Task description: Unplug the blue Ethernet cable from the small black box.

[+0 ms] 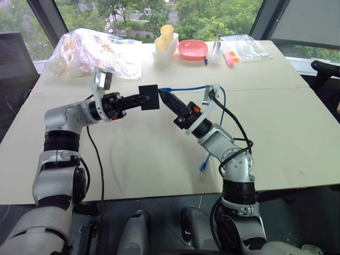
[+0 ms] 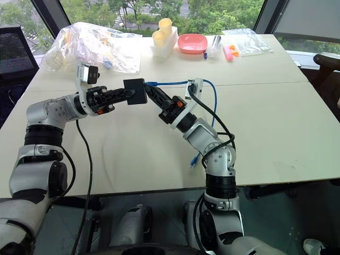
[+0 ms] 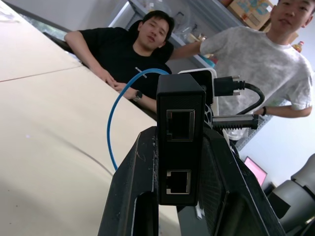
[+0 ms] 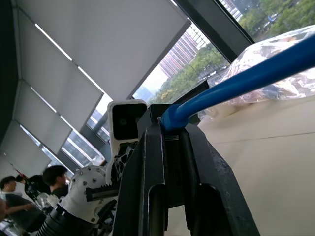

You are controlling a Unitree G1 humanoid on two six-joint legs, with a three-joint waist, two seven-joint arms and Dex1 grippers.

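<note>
The small black box [image 1: 149,97] is held clamped above the table [image 1: 297,138] by the left gripper [image 1: 142,98], braced, while the blue Ethernet cable [image 1: 186,88] plug beside the box is pinched by the right gripper [image 1: 162,96] for pulling.

I could make out no writing anywhere. The small black box [image 3: 179,142] showed two bare ports at the centre of the left wrist picture and carried no label or brand. The cardboard boxes [image 3: 248,7] on the shelf at the upper right of that picture had marks too blurred to read.
</note>
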